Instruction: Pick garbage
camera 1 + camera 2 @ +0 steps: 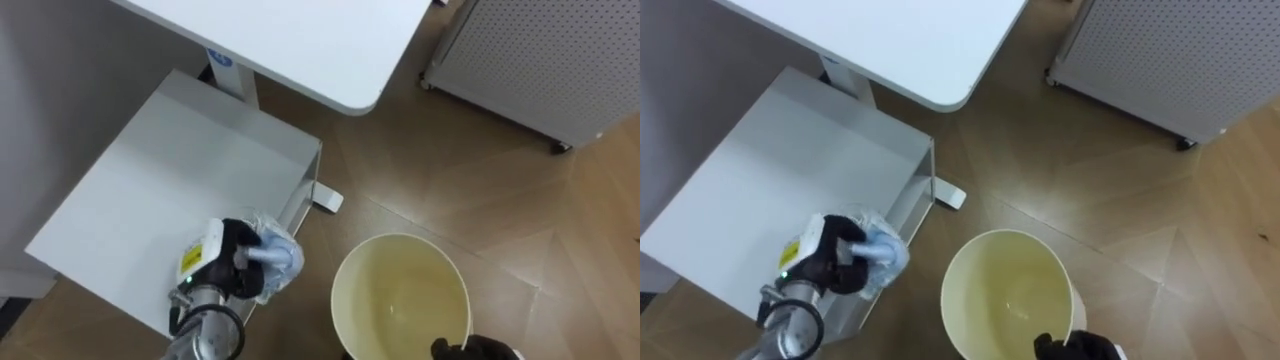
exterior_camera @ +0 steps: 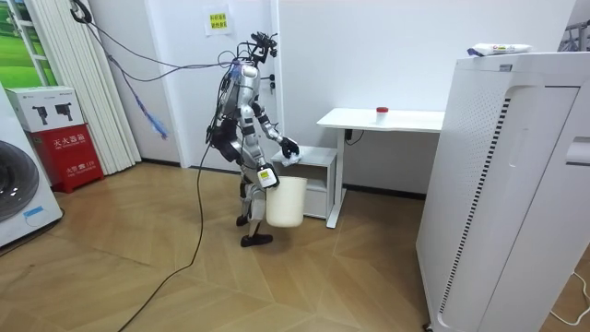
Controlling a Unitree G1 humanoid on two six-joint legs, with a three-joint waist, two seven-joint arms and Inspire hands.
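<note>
My left hand (image 1: 222, 258) is shut on a crumpled wad of whitish-blue plastic garbage (image 1: 280, 255), held over the near right edge of a low white table (image 1: 170, 170). To its right is a round cream bin (image 1: 345, 270), open at the top and empty inside. My right hand (image 1: 478, 349) grips the bin's near rim at the bottom of the eye views. In the room view I stand beside the low table with the bin (image 2: 284, 203) hanging at knee height, off the floor.
A white desk (image 1: 300, 40) overhangs the low table at the top, its foot (image 1: 327, 198) on the wooden floor. A white perforated cabinet on castors (image 1: 540, 60) stands at the upper right. A small red object (image 2: 382, 112) sits on the desk.
</note>
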